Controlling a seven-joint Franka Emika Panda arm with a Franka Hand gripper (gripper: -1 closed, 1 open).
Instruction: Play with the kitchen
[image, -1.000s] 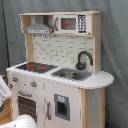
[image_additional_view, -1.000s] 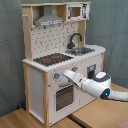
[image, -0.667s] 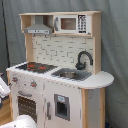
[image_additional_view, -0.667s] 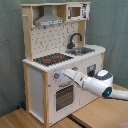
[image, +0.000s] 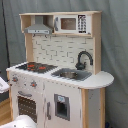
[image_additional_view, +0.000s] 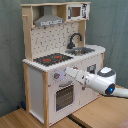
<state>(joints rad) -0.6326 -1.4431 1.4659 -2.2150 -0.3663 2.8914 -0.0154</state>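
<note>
One gripper (image_additional_view: 69, 73) at kitchen (image_additional_view: 38, 75) knob panel, above oven door (image_additional_view: 64, 97)

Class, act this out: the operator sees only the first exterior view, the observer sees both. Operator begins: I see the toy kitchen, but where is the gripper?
Observer: In the second exterior view the gripper is at the toy kitchen front, just above the oven door.
Operator: Where does the arm enter?
Observer: The arm extends from the second exterior view's right, below the sink.
Operator: Touching a knob?
Observer: Cannot tell; it sits right beside a knob.
</note>
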